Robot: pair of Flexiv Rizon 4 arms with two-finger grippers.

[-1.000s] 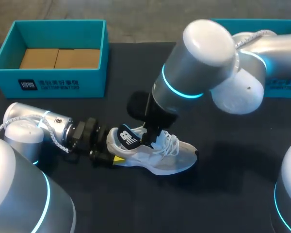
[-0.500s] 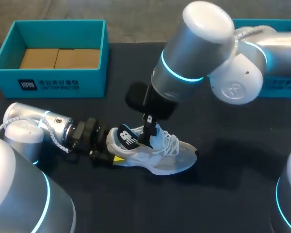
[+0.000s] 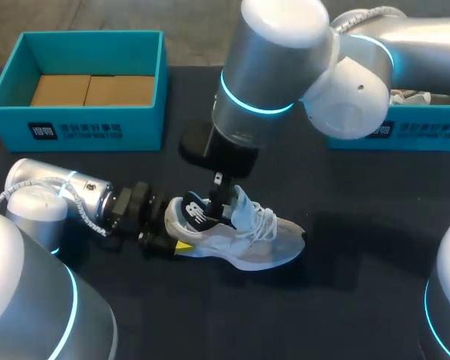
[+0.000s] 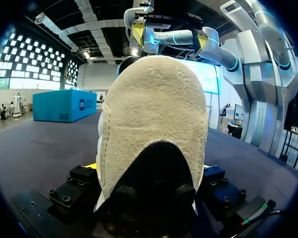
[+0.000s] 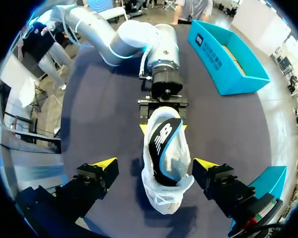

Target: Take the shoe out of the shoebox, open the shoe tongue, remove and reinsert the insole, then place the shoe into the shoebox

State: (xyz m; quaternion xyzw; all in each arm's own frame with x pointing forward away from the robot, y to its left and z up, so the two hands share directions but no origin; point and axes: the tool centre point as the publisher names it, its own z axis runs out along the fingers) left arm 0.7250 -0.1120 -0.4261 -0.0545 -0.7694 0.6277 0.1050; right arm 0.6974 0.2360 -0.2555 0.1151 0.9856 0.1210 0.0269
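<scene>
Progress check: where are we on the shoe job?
Done: shoe is out, lying on the table. In hand: left claw grips its heel; right claw hangs open over the shoe's opening. Left: insole out and back in, then reboxing. Tongue state unclear.

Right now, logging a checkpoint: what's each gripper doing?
Left gripper: shut on the shoe, at its heel.
Right gripper: open, above the shoe.
</scene>
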